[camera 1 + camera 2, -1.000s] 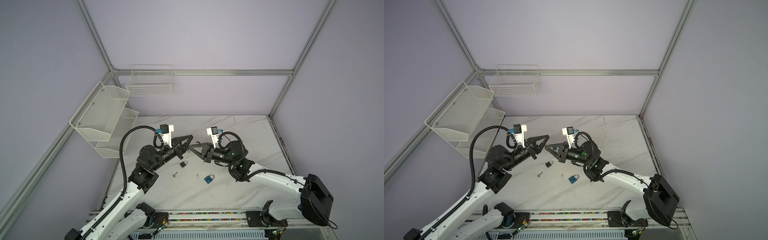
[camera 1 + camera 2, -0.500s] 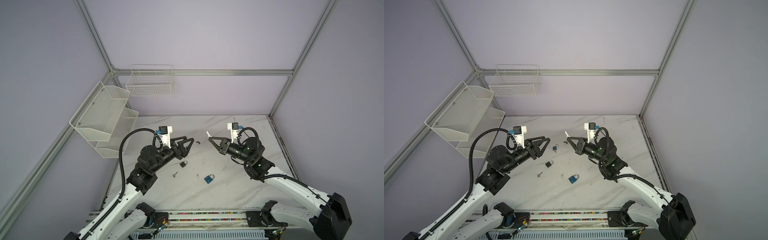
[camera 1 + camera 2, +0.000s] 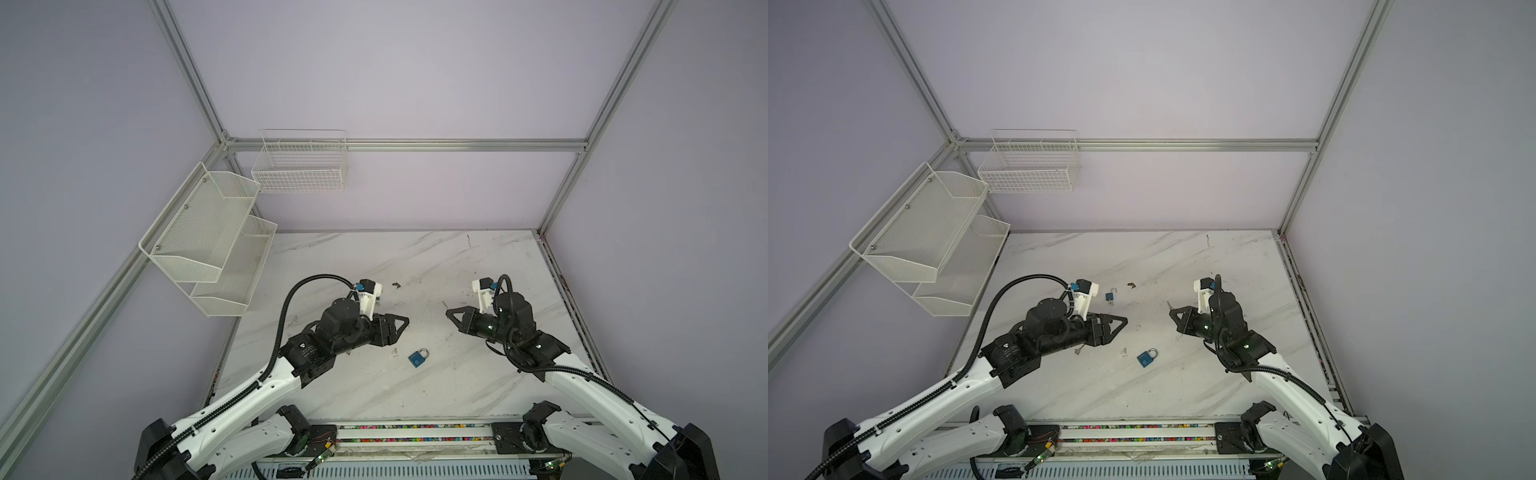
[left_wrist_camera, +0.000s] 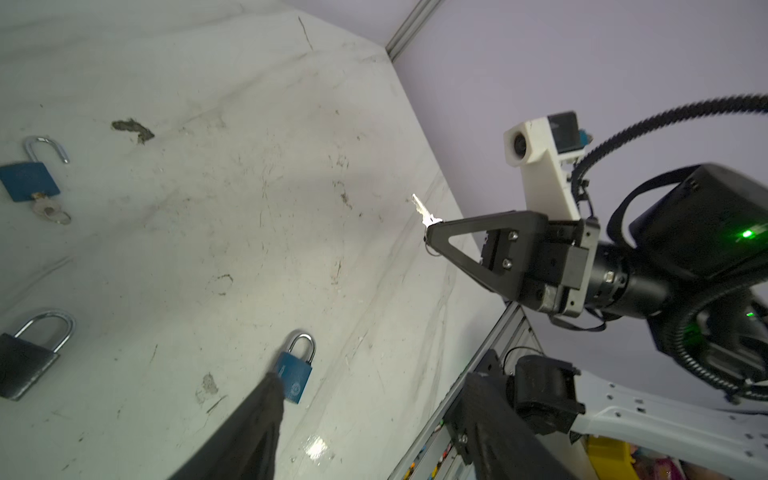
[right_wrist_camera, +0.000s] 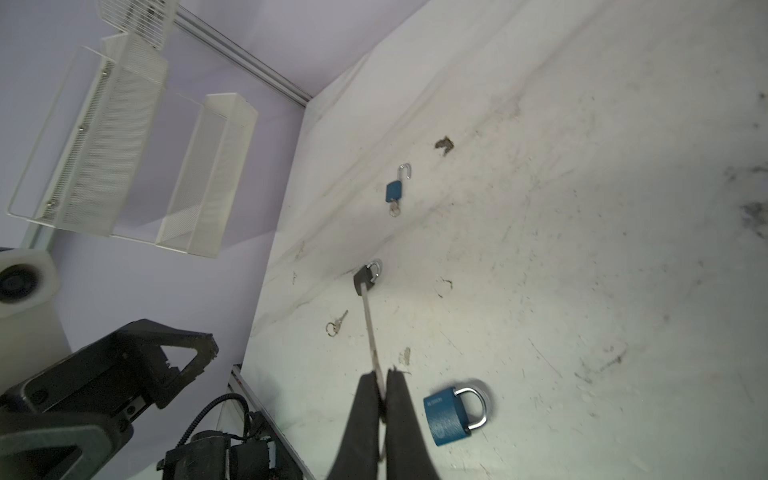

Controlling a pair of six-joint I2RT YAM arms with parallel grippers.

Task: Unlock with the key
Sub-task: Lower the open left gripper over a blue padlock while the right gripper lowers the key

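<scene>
One desk (image 3: pixel 415 266): white marble-look top, scuffed; every lock not in a grip lies on it.
Two arms: left arm (image 3: pixel 249 390) and right arm (image 3: pixel 598 399) reach over the desk, tools facing each other, well apart.
Left gripper (image 3: pixel 401 330): fingers (image 4: pixel 266 399) spread, nothing between them. It hovers near the blue padlock (image 3: pixel 417 358) and is clear of it in both top views.
Right gripper (image 4: pixel 430 237): fingers (image 5: pixel 363 407) pressed together, pinching the key (image 4: pixel 422 208) by its head, clear of the desk.
Black padlock (image 4: pixel 25 365): shackle closed, lying flat; not made out in the top views.
Blue padlock: shackle closed, flat on the desk between the two grippers, toward the front edge.
Small blue padlock (image 4: pixel 27 180): shackle swung open, a key in its keyhole; judged already unlocked.
Key: the task's thing, in the air, blade pointing out past the right fingertips.
Loose key (image 5: pixel 336 324): on a ring, on the desk near the black padlock.
Step in hand: judged to be between locks, with the key gripped and no padlock held.
Next move: probably the left gripper closes on a shut padlock and presents its keyhole. The blade then has to line up with the slot and go in straight before any turn.
Which lock fits this key: cannot tell.
</scene>
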